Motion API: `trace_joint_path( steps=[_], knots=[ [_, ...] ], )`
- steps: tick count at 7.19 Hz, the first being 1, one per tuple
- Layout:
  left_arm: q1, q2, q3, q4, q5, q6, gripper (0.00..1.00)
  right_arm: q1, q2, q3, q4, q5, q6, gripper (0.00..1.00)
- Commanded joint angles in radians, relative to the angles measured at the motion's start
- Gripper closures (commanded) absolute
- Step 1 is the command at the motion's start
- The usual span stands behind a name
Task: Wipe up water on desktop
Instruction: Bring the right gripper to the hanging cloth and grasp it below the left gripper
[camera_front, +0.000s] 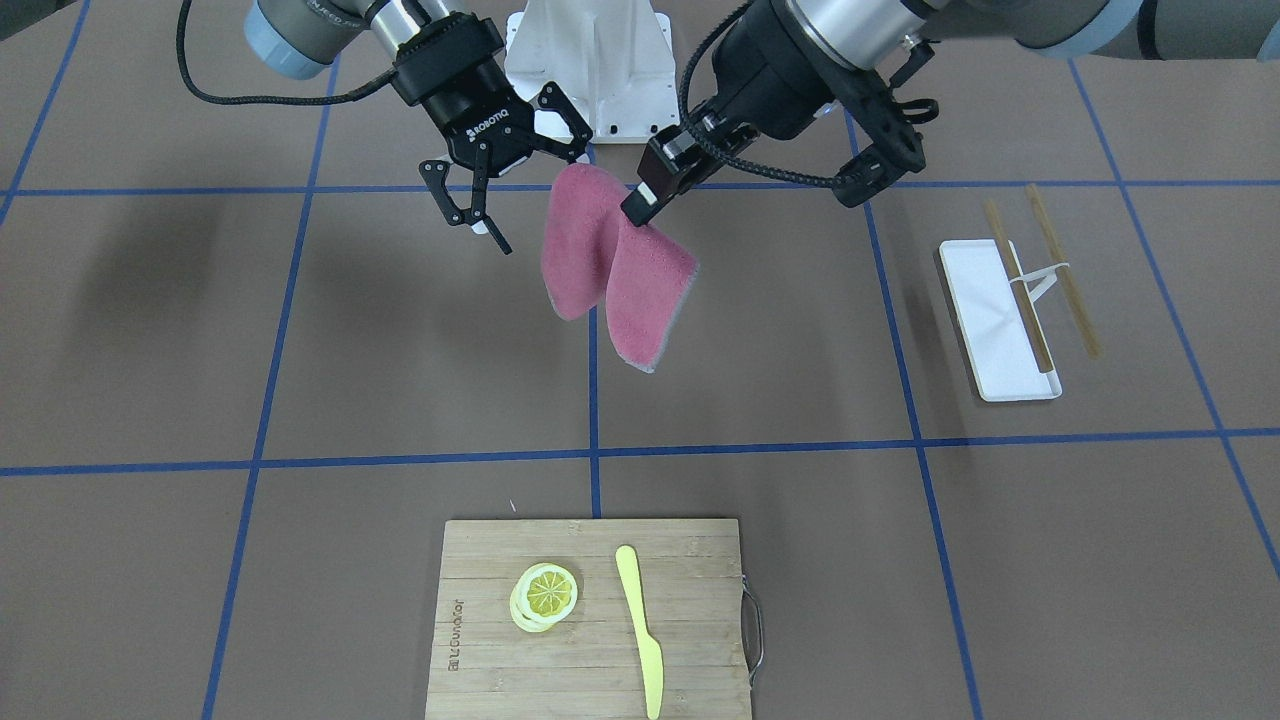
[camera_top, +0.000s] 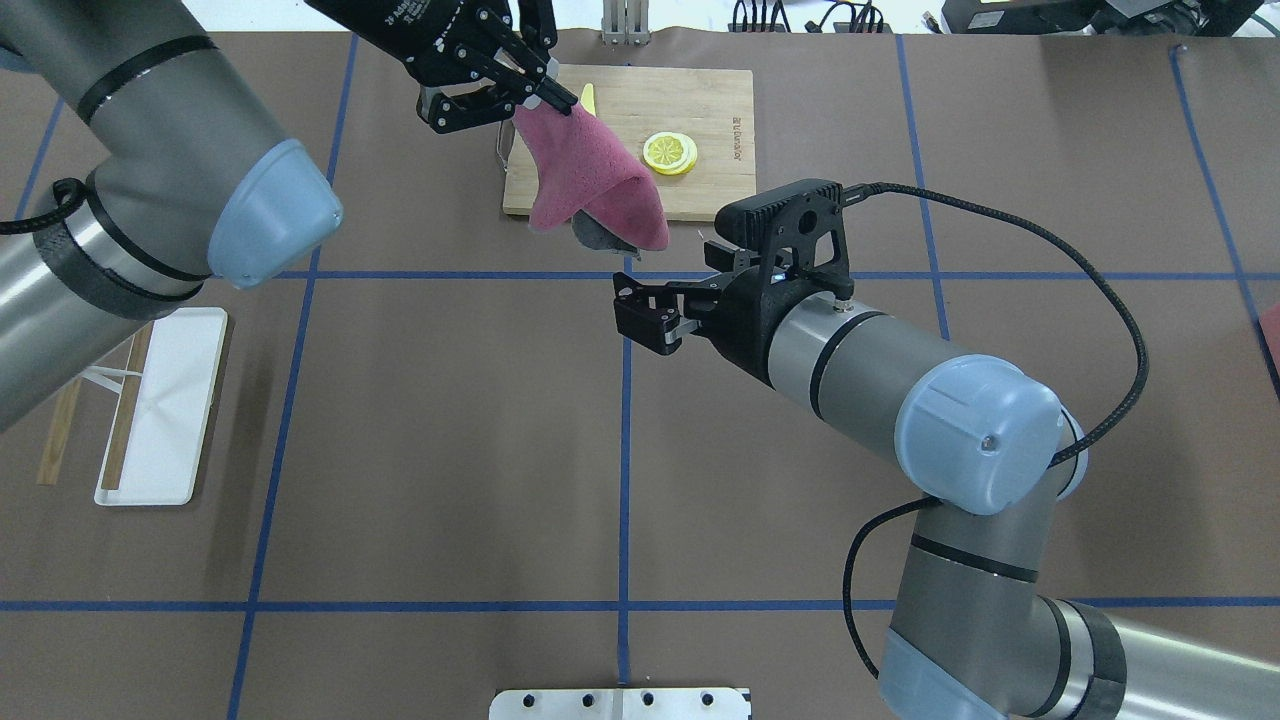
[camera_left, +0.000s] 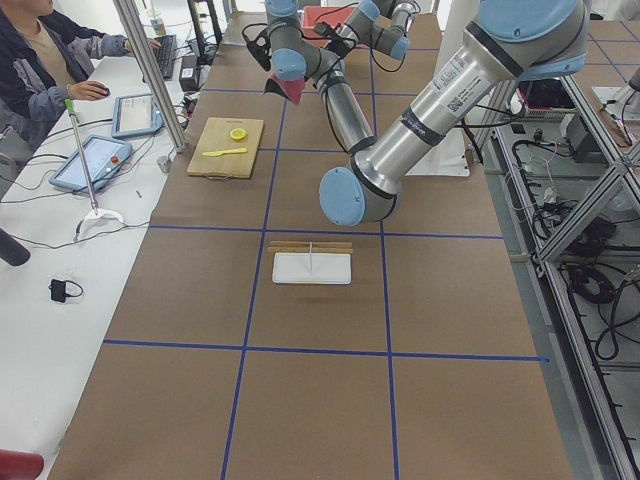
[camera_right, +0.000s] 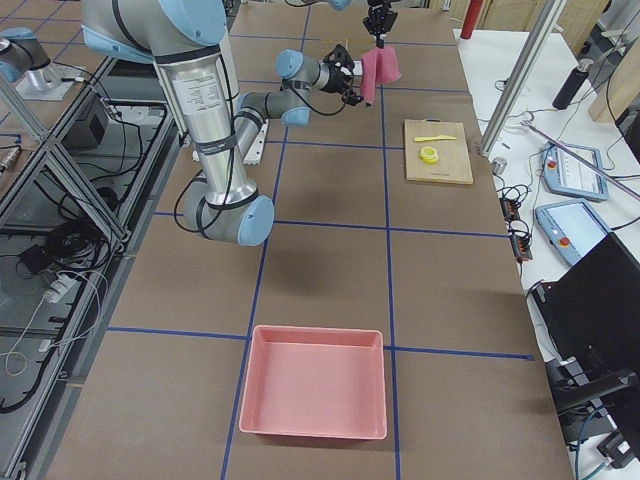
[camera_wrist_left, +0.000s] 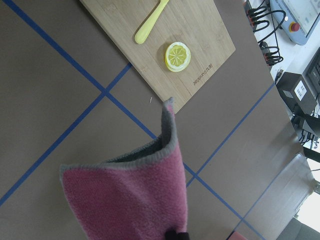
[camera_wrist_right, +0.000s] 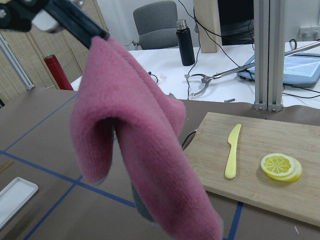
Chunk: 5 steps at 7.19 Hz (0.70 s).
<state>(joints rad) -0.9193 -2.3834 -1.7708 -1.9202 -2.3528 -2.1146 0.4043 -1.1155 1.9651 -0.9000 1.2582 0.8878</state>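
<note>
The desktop (camera_front: 400, 330) is a matte brown surface crossed by blue tape lines; I see no water on it. My left gripper (camera_front: 640, 210) is shut on the top edge of a pink cloth (camera_front: 620, 290), which hangs folded in the air above the desktop. In the overhead view the left gripper (camera_top: 555, 100) holds the cloth (camera_top: 590, 180) in front of the cutting board. My right gripper (camera_front: 520, 185) is open and empty, right beside the cloth and not touching it. The cloth fills much of the right wrist view (camera_wrist_right: 145, 150) and the bottom of the left wrist view (camera_wrist_left: 130, 195).
A bamboo cutting board (camera_front: 690, 560) carries lemon slices (camera_front: 545, 595) and a yellow knife (camera_front: 640, 630). A white tray (camera_front: 990, 310) with chopsticks lies on my left side. A pink bin (camera_right: 312, 385) sits at the table's right end.
</note>
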Motion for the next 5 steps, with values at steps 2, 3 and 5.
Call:
trace_joint_path(
  steps=[2, 3, 5],
  knots=[
    [0.034, 0.015, -0.038, 0.001, 0.004, -0.030, 1.00, -0.001, 0.031, -0.012, -0.002, -0.019, -0.001, 0.00],
    [0.037, 0.016, -0.045, 0.001, 0.003, -0.038, 1.00, -0.001, 0.034, -0.017, -0.002, -0.020, -0.001, 0.00],
    [0.045, 0.018, -0.042, 0.000, 0.004, -0.036, 1.00, -0.015, 0.036, -0.014, 0.003, -0.020, 0.006, 0.26]
  ],
)
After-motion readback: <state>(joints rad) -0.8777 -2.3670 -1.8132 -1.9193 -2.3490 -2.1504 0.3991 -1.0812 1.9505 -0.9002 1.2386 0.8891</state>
